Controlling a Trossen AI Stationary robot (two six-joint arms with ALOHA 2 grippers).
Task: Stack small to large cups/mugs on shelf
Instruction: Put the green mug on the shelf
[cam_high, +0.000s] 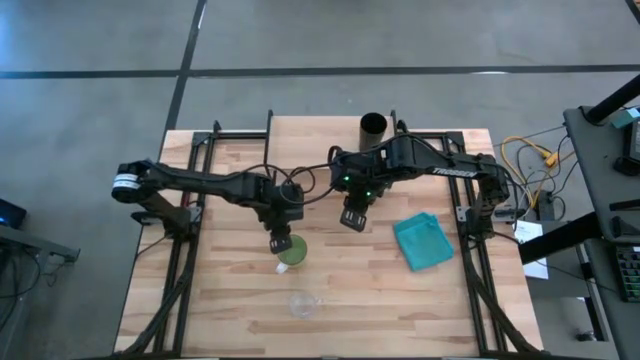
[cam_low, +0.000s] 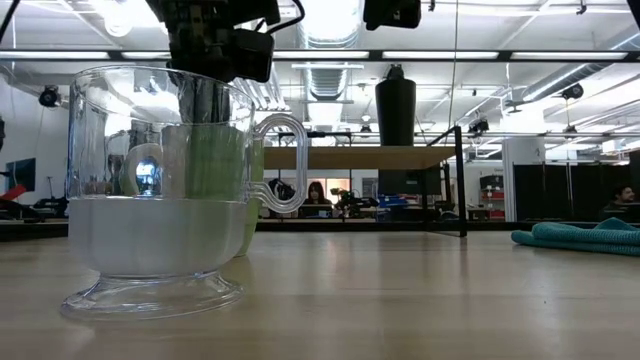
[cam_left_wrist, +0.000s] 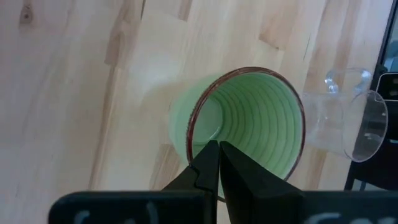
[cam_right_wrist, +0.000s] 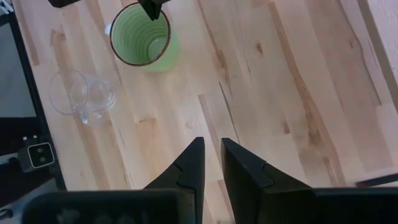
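Left gripper (cam_high: 283, 243): centre of the high view, fingers shut and empty above the green mug (cam_high: 291, 252).
Green mug: upright on the table (cam_high: 230, 160), just below the left gripper.
Glass cup (cam_high: 301, 304): lower centre, near the mug, apart from it.
Right gripper (cam_high: 352, 218): right of centre, above bare wood, fingers a narrow gap apart, holding nothing.
Black cup (cam_high: 373, 127): top centre, on the shelf (cam_low: 360, 157).
Teal cloth (cam_high: 424, 241): right of the right gripper.

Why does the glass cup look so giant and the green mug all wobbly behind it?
Low view: the glass cup sits nearest the camera, so it looms; the green mug shows through its curved wall, warped. High view: the cup looks small.
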